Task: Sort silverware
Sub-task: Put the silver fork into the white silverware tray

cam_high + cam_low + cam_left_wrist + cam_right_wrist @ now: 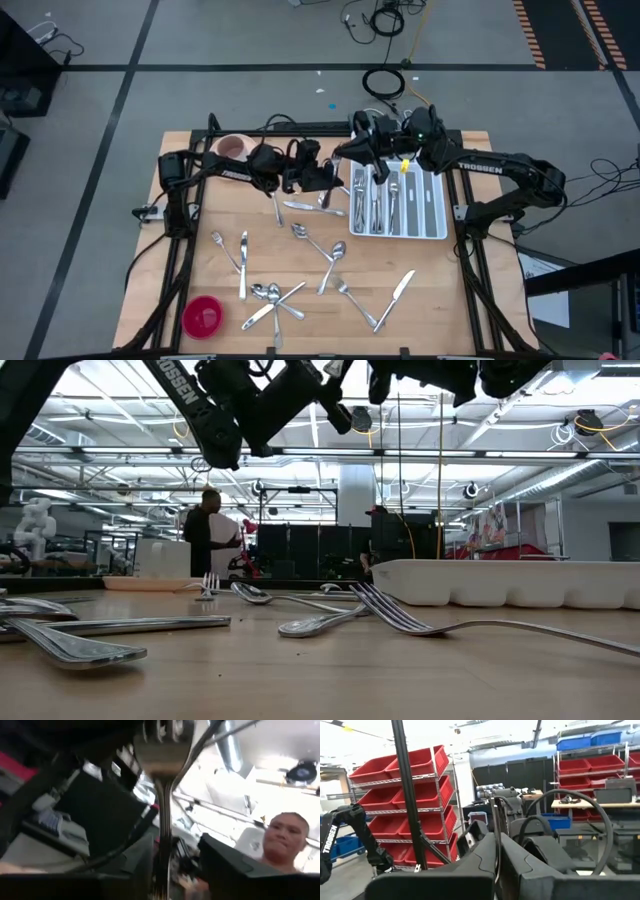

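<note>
A fork (pixel 162 795) is seen upright between the parted fingers of the left gripper (pixel 172 870), raised beside the tray (pixel 425 215). The right gripper (pixel 497 865) is clenched on its thin handle, shown only by the wrist views.

Two dark, jointed arms are seen, each marked "TROSSEN" in white lettering along a link. Black cables are looped beside the joints. The left tool (pixel 335 180) and right tool (pixel 352 150) are ended in blunt black fingers (pixel 540 870).
</note>
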